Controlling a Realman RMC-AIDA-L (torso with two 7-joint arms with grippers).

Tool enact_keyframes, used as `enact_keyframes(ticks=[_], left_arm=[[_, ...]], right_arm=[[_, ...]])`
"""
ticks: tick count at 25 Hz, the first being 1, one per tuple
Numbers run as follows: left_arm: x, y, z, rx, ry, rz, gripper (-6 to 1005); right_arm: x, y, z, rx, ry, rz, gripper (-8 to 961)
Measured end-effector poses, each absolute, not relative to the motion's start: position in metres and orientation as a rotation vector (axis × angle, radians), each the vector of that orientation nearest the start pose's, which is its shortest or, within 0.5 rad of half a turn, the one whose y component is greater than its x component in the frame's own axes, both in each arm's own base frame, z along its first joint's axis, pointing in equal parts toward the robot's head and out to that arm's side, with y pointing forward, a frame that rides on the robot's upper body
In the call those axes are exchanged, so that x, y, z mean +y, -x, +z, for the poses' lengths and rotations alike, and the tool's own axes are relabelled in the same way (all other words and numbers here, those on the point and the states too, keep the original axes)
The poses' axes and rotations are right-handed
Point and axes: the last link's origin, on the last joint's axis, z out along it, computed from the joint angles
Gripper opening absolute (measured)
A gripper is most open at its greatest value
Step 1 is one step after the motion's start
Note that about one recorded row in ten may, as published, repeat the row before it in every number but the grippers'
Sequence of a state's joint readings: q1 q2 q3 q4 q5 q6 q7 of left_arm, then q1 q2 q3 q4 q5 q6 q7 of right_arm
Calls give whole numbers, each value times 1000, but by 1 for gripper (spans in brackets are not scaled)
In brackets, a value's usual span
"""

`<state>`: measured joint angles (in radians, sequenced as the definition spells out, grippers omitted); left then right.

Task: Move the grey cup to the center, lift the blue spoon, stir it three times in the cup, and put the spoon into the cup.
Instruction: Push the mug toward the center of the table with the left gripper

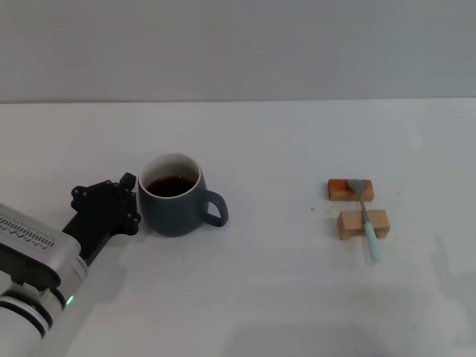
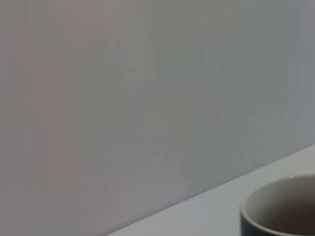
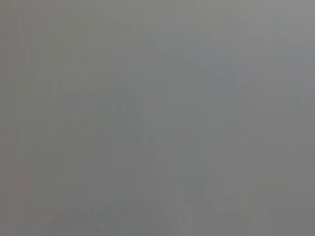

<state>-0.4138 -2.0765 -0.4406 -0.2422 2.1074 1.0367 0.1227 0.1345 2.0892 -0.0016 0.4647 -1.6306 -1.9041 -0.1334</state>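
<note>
Fingertips of the left gripper (image 1: pixel 132 201) hidden against the side of the grey cup (image 1: pixel 175 195) in the head view; not possible to tell how far the jaws stand apart, nor whether they have hold of the cup. Black gripper body seen just beside the cup, on the side away from the handle, touching or very nearly so. Left arm cut off by the lower left edge of the head view. Right gripper not visible anywhere; right wrist view filled with plain grey, nothing to make out. Left wrist view limited to a slice of the cup's rim (image 2: pixel 275 209) at one corner, pale inside, remainder cut off, with a strip of the table (image 2: pixel 206 211) and grey wall behind.

Cup upright on the white table (image 1: pixel 260 297), left of centre, handle toward the robot's right. Dark brown liquid (image 1: pixel 170 184) inside, well below the rim.

Blue spoon (image 1: pixel 365 216) well apart from the cup on the right, lying across two wooden blocks (image 1: pixel 362 223), grey bowl on the far block, pale blue handle over the near block and out beyond it.
</note>
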Motion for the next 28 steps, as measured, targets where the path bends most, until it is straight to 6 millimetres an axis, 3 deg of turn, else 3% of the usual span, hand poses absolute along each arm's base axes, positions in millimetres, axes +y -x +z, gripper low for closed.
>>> enact_keyframes(ticks=[23, 28], left_arm=[[290, 306, -96, -377, 2015, -488, -2], [287, 319, -85, -413, 1954, -471, -2]], right_arm=[[176, -282, -28, 314, 1379, 1027, 648], [174, -282, -30, 319, 1392, 1026, 648]])
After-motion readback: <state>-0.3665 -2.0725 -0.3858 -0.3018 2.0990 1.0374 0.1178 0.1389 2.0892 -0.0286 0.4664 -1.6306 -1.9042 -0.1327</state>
